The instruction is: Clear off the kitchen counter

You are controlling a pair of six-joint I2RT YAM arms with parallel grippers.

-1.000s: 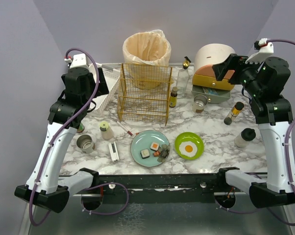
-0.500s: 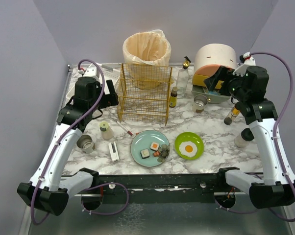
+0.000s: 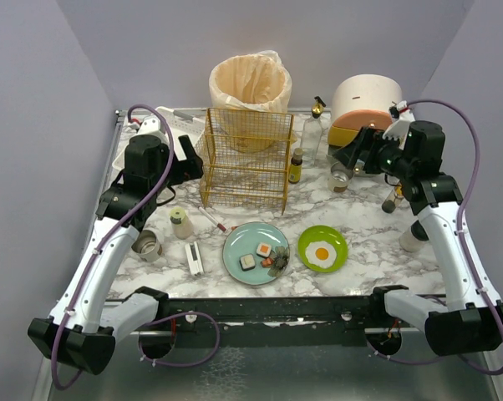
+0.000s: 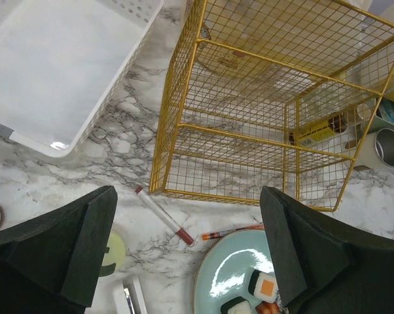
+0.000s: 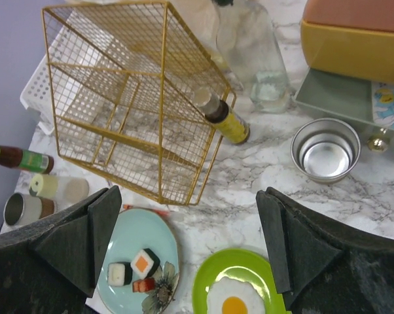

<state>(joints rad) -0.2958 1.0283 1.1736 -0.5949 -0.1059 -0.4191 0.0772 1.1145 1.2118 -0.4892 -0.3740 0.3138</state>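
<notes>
Both arms are dipping in toward the wire rack (image 3: 247, 159), left gripper (image 4: 187, 219) and right gripper (image 5: 187, 219) spread wide and empty, leaving the counter (image 3: 368, 225) still cluttered.

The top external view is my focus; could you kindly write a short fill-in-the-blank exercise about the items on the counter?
1. The fried egg lies on a small plate coloured ____.
2. Seen from above, the sushi sits on the blue plate, to the ____ of the small plate.
3. The left claw and the right claw are both ____.
Missing words: green; left; open.
</notes>
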